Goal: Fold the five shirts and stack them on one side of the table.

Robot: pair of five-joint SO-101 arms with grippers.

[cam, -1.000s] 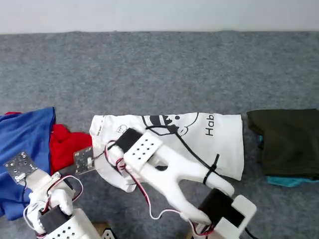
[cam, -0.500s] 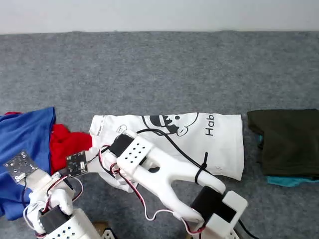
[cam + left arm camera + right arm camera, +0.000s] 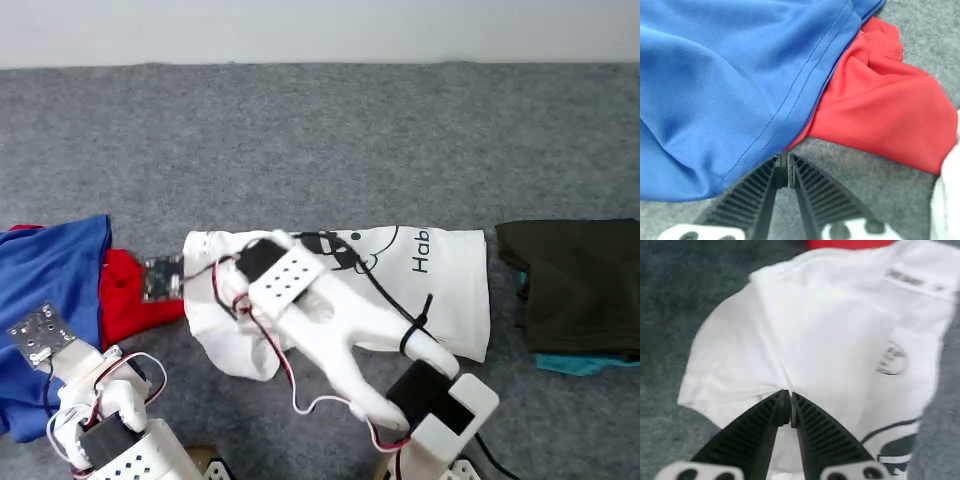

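White shirt [image 3: 450, 285] is lying mid-tabletop [image 3: 300, 130], between the red shirt [image 3: 125, 305] and the dark stack [image 3: 580, 280]. The right gripper [image 3: 788, 396] is pinching its edge with closed fingers. The fold is probably needing a low, even carry across, keeping the cloth flat.

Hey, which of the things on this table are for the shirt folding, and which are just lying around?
For the job: white shirt, blue shirt, red shirt, dark shirt, teal shirt under it.
Just lying about: grey table cover.
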